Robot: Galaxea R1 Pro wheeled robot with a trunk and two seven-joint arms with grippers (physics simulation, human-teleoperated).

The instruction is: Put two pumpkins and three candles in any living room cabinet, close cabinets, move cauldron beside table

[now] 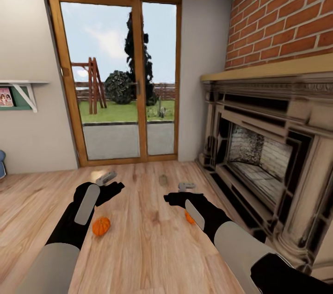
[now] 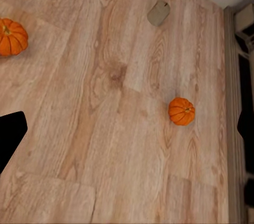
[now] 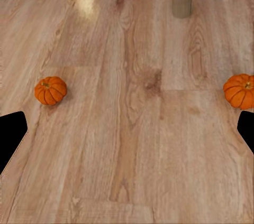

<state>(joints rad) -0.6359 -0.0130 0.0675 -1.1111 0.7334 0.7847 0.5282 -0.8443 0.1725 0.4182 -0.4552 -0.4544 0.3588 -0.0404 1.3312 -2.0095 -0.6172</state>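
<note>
Two orange pumpkins lie on the wooden floor. One pumpkin sits beside my left forearm. The other pumpkin is partly behind my right wrist. A tan candle stands upright farther ahead, between the two hands. My left gripper and right gripper hover above the floor, both open and holding nothing. The cabinet and the cauldron are out of view.
A stone fireplace under a brick wall fills the right side. A wood-framed glass door to the garden is straight ahead. A small wall shelf hangs at the left, with a blue object on the floor below.
</note>
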